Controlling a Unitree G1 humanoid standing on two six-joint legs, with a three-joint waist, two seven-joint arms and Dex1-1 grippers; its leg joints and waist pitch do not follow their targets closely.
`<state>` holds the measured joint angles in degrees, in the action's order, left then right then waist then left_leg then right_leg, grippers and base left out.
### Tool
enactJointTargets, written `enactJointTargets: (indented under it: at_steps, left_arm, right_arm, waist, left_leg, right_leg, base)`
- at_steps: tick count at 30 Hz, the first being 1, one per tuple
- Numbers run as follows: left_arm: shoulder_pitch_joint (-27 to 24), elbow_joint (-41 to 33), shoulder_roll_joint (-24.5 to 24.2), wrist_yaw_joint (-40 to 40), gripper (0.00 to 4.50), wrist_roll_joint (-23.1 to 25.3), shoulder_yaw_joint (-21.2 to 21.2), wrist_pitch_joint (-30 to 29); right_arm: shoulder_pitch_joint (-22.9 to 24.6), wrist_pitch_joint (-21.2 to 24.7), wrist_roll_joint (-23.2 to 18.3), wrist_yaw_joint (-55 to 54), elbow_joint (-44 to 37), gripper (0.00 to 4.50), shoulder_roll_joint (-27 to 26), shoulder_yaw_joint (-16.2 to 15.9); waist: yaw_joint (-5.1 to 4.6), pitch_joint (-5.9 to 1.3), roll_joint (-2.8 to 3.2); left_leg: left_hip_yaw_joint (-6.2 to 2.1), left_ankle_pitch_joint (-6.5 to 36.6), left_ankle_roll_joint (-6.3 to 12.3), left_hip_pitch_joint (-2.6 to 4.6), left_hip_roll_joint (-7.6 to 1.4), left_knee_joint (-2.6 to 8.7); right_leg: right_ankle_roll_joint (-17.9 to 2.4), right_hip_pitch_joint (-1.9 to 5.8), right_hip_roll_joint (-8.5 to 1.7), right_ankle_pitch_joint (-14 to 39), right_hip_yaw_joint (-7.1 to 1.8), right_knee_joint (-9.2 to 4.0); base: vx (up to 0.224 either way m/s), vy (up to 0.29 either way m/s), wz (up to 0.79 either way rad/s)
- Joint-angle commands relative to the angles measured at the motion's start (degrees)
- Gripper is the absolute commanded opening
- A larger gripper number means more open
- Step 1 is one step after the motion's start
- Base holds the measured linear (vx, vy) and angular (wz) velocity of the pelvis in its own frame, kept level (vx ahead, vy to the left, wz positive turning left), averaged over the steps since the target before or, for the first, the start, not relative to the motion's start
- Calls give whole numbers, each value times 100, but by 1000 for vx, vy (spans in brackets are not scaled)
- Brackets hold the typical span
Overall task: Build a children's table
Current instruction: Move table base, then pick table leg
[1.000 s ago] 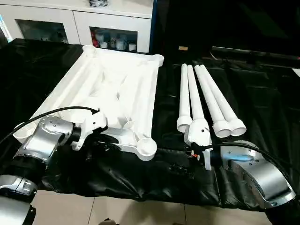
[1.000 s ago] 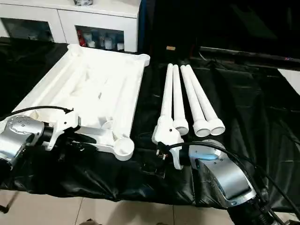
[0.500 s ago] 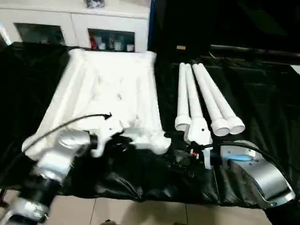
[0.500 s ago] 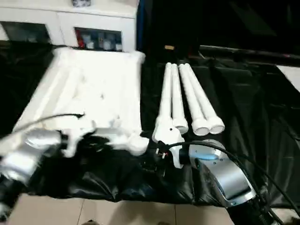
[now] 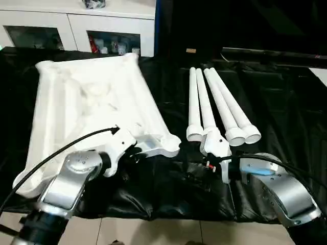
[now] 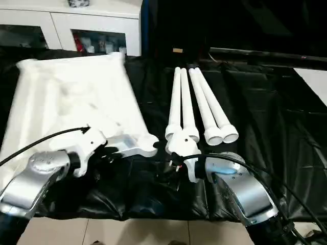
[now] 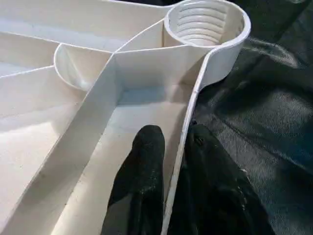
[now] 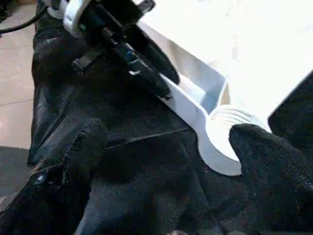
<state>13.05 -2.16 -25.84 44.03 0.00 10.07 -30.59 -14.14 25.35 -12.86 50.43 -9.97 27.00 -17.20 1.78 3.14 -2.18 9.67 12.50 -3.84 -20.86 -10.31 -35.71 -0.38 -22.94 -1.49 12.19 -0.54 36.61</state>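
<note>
Black-covered work table [image 5: 286,102] carries everything. The tabletop [image 5: 87,102] lies ribbed side up on the left, four legs [image 5: 217,104] bunched just right of it. Left gripper [image 7: 172,161] is pinching its near rim wall by the corner socket [image 7: 205,22]. Right gripper [image 8: 161,156] spread wide, empty.

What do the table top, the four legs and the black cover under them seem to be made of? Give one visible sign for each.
Table top: probably moulded white plastic, smooth; thin ribs and a threaded corner socket.
Legs: likely the same white plastic; hollow tubes with flared open ends.
Black cover: seems thin glossy sheeting, plastic or coated cloth; it wrinkles and catches light.
</note>
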Motion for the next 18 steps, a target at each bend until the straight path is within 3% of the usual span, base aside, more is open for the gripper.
enactJointTargets:
  at_steps: [1,6,8,11,12,14,18]
  left_arm:
    - [-134,-209,-85,-323,55,176,-176,-318]
    - [-267,-455,-115,-303,55,50,-169,-283]
    - [-269,-468,-113,-279,110,30,-167,-151]
    - [-237,-578,-123,-241,123,-71,-228,-182]
    - [-192,-580,-213,-192,130,-78,-249,-13]
    - [-131,-557,-365,-122,163,-67,-318,291]
    - [-100,-825,-466,143,163,-514,-703,247]
  right_arm:
    - [-93,3,12,-41,17,450,-15,62]
    - [-108,10,-1,-48,27,450,-34,84]
    - [-110,12,-26,-43,30,450,-39,109]
    - [-156,47,-101,-38,40,450,-48,178]
    - [-208,107,-199,-55,51,450,-104,260]
    - [-291,181,-342,-126,65,450,-219,404]
    - [-581,520,-408,-639,287,450,-521,707]
  waist:
    - [37,-303,24]
    - [46,-298,31]
    - [53,-297,30]
    - [58,-302,32]
    - [55,-298,-4]
    - [62,-295,5]
    - [52,-311,4]
  left_leg:
    - [-97,748,127,31,-250,453]
    - [-98,808,134,36,-249,458]
    - [-100,821,122,35,-247,464]
    - [-103,787,116,31,-245,463]
    - [-97,788,133,31,-243,460]
    - [-105,817,142,27,-237,469]
    - [-93,670,45,53,-230,472]
  right_leg:
    - [-1257,269,-493,555,-205,-450]
    - [-1206,255,-491,690,-207,-467]
    - [-1170,252,-488,733,-207,-471]
    - [-1171,258,-495,676,-207,-463]
    - [-1175,254,-489,678,-206,-472]
    - [-1146,247,-493,789,-206,-467]
    - [-1191,232,-480,636,-193,-438]
  base:
    - [0,0,0]
    - [0,0,0]
    - [0,0,0]
    - [0,0,0]
    - [0,0,0]
    - [0,0,0]
    - [0,0,0]
